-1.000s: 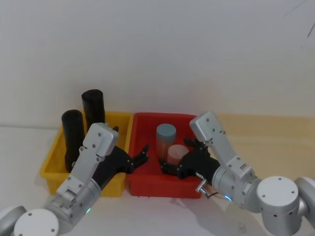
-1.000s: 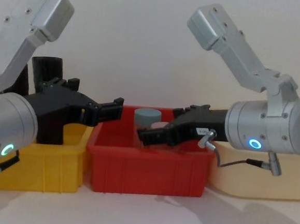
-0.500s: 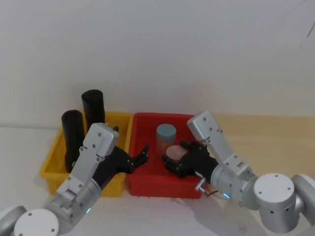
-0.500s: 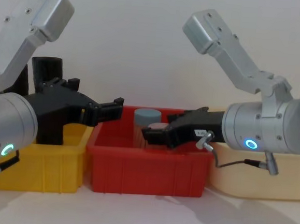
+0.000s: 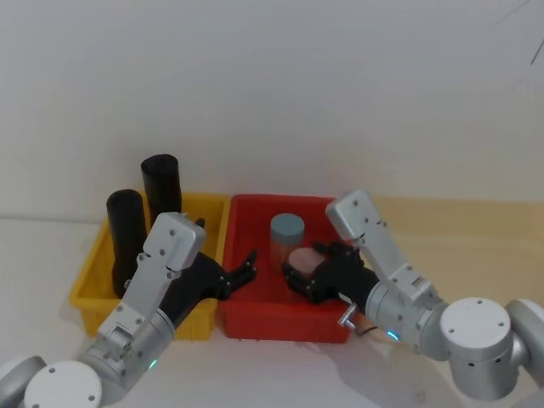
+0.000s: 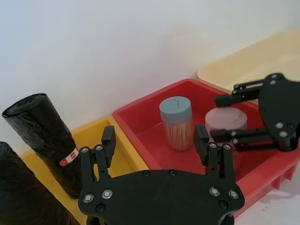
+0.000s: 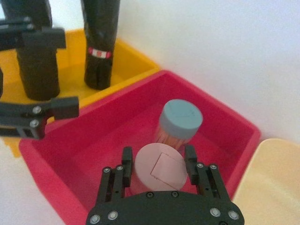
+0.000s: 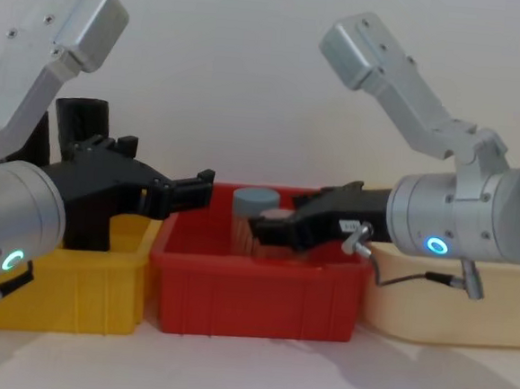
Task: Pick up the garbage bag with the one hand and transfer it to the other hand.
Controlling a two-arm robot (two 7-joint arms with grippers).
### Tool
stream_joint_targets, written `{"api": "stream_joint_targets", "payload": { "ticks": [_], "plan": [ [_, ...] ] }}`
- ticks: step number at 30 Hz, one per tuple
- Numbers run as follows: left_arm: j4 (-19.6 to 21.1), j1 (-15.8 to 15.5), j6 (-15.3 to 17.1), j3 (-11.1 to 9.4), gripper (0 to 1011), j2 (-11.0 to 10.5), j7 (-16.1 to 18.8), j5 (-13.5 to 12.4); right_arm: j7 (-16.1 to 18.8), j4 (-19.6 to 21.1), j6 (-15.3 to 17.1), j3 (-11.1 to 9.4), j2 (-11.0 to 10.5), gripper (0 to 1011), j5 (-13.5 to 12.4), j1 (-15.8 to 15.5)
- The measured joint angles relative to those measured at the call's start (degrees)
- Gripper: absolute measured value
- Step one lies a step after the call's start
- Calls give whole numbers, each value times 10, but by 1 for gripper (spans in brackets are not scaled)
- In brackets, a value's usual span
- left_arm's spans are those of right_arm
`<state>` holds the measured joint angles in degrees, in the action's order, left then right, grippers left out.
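Garbage bag (image 5: 126, 225): plain black roll, upright in yellow bin (image 5: 82, 297), ungrasped; pickup and transfer both judged outstanding. Left hand (image 5: 245, 265): open, empty, near the bins' shared wall. Right hand (image 7: 158, 157): closed on pink-lidded jar (image 7: 157, 172) in red bin (image 7: 49, 157).

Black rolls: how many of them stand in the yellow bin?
2. Both stand upright in the yellow bin: the plain garbage bag nearer the front, and the roll with a red-and-white sticker behind it, closer to the wall.

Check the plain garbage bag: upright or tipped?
Upright: the garbage bag stands on end in the yellow bin, beside the stickered roll.
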<state>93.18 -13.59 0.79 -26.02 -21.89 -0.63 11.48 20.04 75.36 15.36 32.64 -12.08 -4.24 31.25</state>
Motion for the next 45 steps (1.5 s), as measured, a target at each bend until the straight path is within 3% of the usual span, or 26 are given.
{"api": "stream_joint_targets", "payload": {
  "ticks": [9,17,27,45],
  "plan": [
    [0,0,0,0,1002,0,0,0,-14,32,-23,-28,-4,660,-5,-4],
    [0,0,0,0,1002,0,0,0,-32,68,-38,-73,-13,660,-16,-2],
    [0,0,0,0,1001,0,0,0,-56,80,-33,-120,-29,656,-20,1],
    [0,0,0,0,1002,0,0,0,-68,42,-14,-142,-51,656,2,0]
  ]
}}
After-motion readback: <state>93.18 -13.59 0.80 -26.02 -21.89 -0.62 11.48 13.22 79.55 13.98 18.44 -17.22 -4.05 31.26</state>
